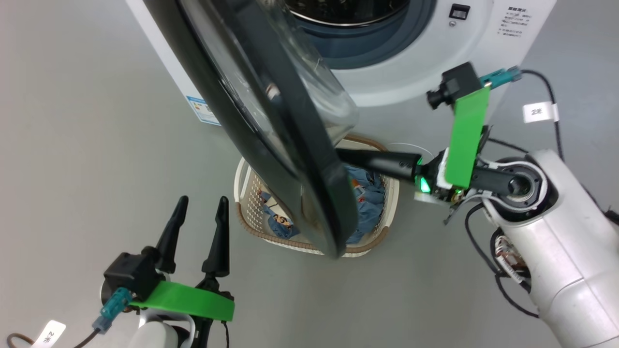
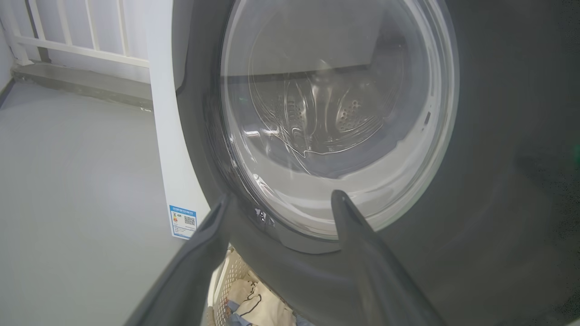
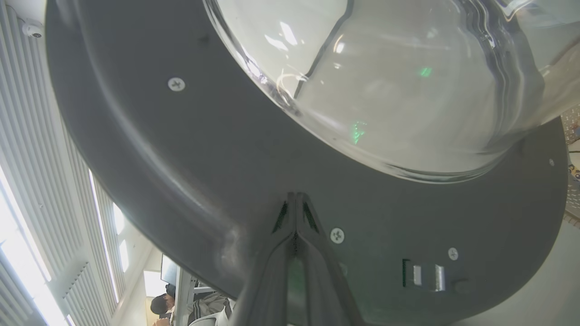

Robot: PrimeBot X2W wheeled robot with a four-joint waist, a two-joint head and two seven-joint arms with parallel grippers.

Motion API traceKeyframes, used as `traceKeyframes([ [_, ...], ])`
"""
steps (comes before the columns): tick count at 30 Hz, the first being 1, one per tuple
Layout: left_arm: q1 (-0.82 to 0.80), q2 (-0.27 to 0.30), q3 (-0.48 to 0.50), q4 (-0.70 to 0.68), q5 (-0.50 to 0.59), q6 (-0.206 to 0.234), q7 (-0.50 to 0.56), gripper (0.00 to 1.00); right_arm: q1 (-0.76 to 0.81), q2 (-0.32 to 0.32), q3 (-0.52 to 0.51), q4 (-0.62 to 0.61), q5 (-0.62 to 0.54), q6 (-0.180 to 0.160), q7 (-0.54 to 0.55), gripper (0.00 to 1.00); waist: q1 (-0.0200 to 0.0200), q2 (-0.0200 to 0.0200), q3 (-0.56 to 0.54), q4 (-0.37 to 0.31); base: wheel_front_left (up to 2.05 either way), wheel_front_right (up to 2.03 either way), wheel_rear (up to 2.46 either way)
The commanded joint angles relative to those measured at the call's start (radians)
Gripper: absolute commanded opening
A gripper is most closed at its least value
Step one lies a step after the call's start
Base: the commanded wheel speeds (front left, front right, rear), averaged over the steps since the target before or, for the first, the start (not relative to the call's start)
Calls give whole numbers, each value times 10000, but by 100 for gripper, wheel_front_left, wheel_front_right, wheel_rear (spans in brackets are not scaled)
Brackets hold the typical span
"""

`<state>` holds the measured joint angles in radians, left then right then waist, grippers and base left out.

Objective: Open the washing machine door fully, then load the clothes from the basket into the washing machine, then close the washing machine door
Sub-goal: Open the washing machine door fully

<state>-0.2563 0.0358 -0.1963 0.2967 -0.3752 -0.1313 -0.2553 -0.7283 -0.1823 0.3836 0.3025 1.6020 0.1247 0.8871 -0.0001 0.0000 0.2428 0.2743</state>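
Door: the door (image 1: 271, 145) stands swung out from the washer (image 1: 411, 63), black frame edge-on to the head camera and cutting across the basket below it.
Washer: mouth uncovered, steel drum (image 1: 348, 12) and blue-grey ring in sight at the top; the blue sticker (image 1: 205, 110) sits at the lower front corner.
Right gripper: the right gripper (image 1: 341, 154) reaches in from the right, fingers pressed tight together with nothing between them. In its wrist view the joined tips (image 3: 295, 195) sit right at the door's inner frame (image 3: 181, 158), just under the glass bowl (image 3: 408, 90) and just beside a screw (image 3: 337, 235). They look to be touching it.
Left gripper: the left gripper (image 1: 203, 199) hangs low at the left over bare floor (image 1: 72, 169), fingers spread wide and empty, well apart from the basket. Its wrist view looks between the fingers (image 2: 362, 253) at the door's outer face (image 2: 498, 136), with the drum (image 2: 326, 113) glinting through the glass.
Basket: the basket (image 1: 392, 193) sits on the floor in front of the washer, its middle hidden by the door.
Clothes: the clothes (image 1: 370, 200) lie in the basket, blue cloth with cartoon prints on top. The left wrist view catches a cream piece (image 2: 256, 308) at the rim.
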Motion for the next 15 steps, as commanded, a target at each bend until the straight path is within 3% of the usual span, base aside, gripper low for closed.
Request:
traceKeyframes([
  [1,82,145,274,-165,70,6,-65,100,180,309,139,-386,-31,60,98,0,1,0,-50,76,0,0,0],
  [15,257,145,248,-139,100,6,-65,100,616,694,111,-691,-77,60,214,0,1,0,-321,368,0,0,0],
])
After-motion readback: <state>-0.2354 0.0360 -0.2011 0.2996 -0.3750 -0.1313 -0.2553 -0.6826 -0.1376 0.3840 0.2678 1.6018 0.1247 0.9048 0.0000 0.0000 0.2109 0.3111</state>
